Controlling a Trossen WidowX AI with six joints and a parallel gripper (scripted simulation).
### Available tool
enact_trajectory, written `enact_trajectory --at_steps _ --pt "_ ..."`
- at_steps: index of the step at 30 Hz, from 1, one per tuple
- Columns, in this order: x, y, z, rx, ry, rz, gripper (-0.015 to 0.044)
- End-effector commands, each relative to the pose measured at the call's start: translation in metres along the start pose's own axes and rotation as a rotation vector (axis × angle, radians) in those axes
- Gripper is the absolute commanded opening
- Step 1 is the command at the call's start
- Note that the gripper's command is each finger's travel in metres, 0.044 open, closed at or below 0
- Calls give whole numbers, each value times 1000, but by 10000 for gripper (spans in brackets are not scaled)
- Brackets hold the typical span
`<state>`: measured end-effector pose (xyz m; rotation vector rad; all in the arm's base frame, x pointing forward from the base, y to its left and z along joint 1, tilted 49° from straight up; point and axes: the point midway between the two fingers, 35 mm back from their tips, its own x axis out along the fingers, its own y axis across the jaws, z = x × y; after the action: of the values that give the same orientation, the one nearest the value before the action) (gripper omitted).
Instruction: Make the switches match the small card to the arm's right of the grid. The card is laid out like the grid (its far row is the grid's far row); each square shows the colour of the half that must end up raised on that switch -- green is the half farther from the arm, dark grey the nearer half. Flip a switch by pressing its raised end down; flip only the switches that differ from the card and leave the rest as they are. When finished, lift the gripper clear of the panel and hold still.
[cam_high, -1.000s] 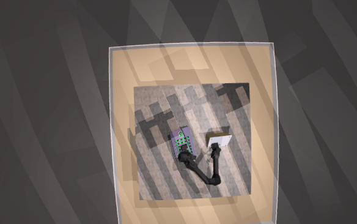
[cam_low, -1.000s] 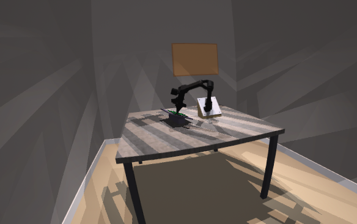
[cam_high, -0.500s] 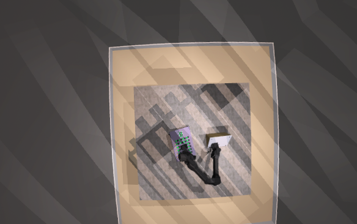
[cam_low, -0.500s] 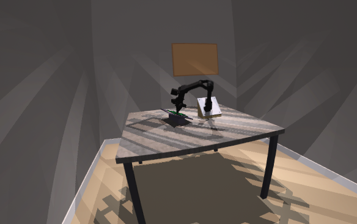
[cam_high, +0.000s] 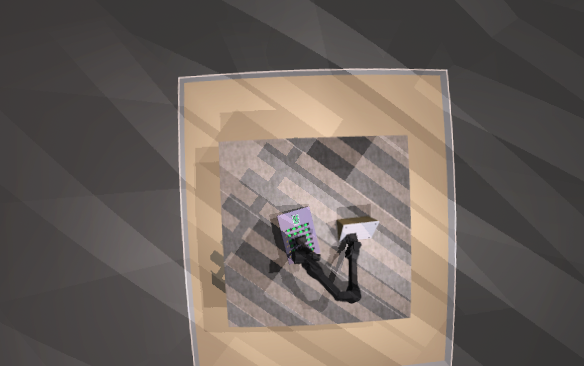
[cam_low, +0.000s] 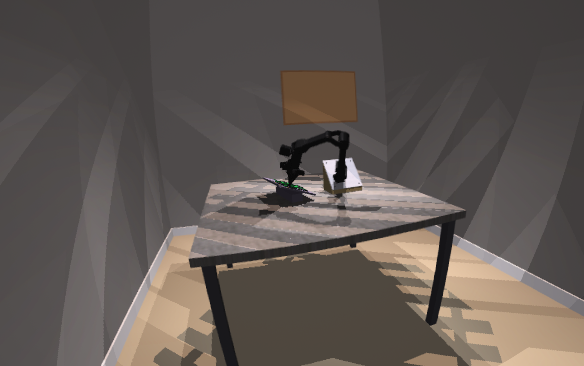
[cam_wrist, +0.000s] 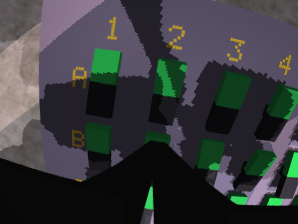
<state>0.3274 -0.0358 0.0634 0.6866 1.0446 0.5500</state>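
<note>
1. Standing on the counter (cam_high: 380, 165) (cam_low: 325, 220), the lilac switch panel (cam_high: 294, 212) (cam_low: 282, 194) (cam_wrist: 55, 105) sits tilted, apart from the white-faced wedge (cam_high: 367, 229) (cam_low: 330, 167).
2. Over its switches comes the hand (cam_high: 299, 241) (cam_low: 291, 184) (cam_wrist: 156, 148), fingers together, holding nothing.
3. Switch B2 (cam_wrist: 157, 136) is partly hidden by the fingertips; a slightly off-line press could tip a neighbour, and patchy shadow could disguise which end is raised.

A table (cam_high: 380, 300) (cam_low: 320, 232) carries a purple switch panel (cam_high: 314, 231) (cam_low: 290, 194) and a white-faced wedge (cam_high: 364, 228) (cam_low: 352, 175).
</note>
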Motion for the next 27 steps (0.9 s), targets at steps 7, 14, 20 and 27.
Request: enact_trajectory --at_steps 7,14,20,27 --pt "2 0 0 2 1 2 0" --pt "0 0 0 -1 0 0 0" --pt "-62 -1 -3 3 -23 -1 0" --pt "-63 -33 -1 2 -23 -4 0"
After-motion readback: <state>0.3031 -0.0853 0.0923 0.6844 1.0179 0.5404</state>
